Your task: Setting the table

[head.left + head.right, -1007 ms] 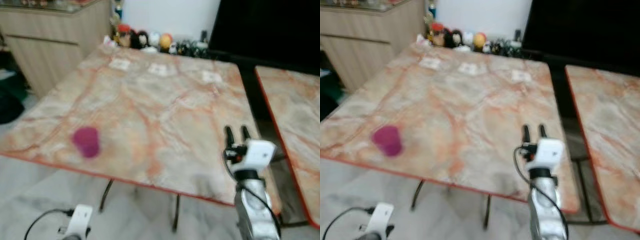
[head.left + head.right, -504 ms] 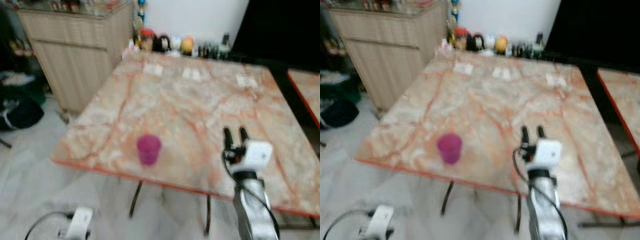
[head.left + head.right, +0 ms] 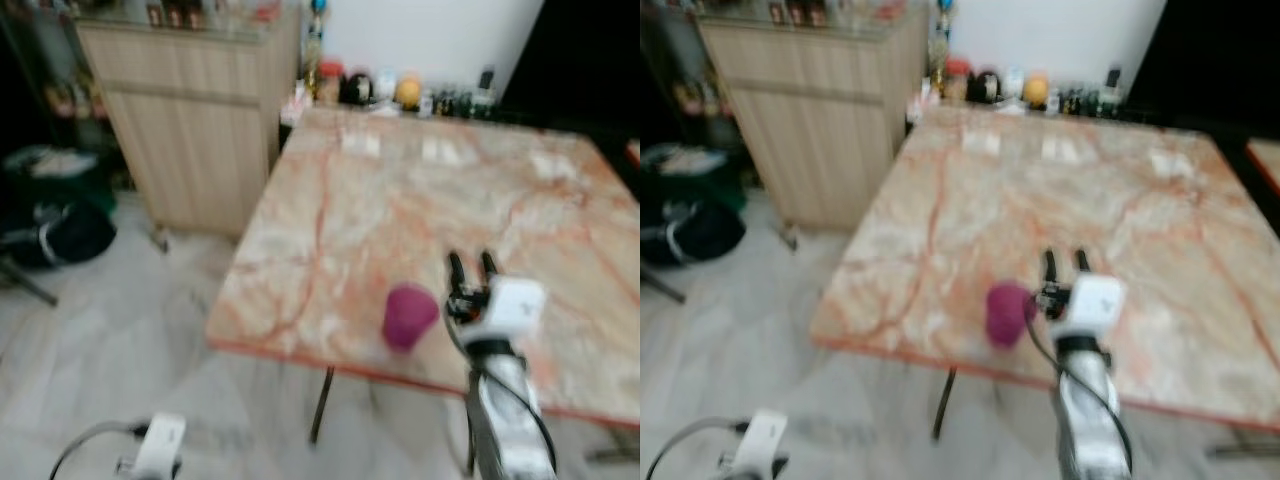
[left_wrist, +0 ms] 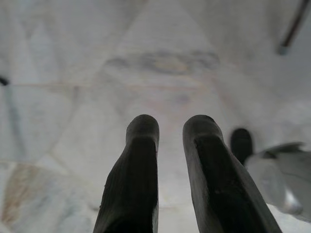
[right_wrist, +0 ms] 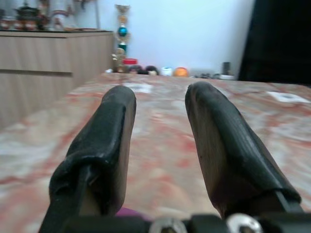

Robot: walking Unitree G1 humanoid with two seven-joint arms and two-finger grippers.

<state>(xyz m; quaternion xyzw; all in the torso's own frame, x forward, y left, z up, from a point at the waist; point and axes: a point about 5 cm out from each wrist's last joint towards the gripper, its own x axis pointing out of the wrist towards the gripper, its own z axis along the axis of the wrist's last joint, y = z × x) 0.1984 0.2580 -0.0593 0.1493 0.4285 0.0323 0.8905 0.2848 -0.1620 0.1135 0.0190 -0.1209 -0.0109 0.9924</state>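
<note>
Purple cup (image 3: 408,315) upright on the marbled bench (image 3: 400,200), close to its near edge, contents not discernible through the blur

Just to the left of the right end effector (image 3: 472,266), near it but not between its fingers; whether touching the wrist housing cannot be told. A sliver of purple at the base of the fingers in the right wrist view (image 5: 129,212)

Right end effector raised over the near part of the bench, two black fingers parted with a clear gap, gripping nothing, pointing toward the far end

Left end effector (image 4: 171,127) hanging low beside the bench, fingers slightly apart, nothing between them, pale marbled floor (image 4: 73,73) beyond

At the far end of the bench, a row of small jars and ornaments (image 3: 380,88) against the white wall; a few pale flat cards (image 3: 440,150) lying on the far half. Wooden cabinet (image 3: 190,120) standing to the left of the bench, dark bag (image 3: 55,235) on the floor near it
</note>
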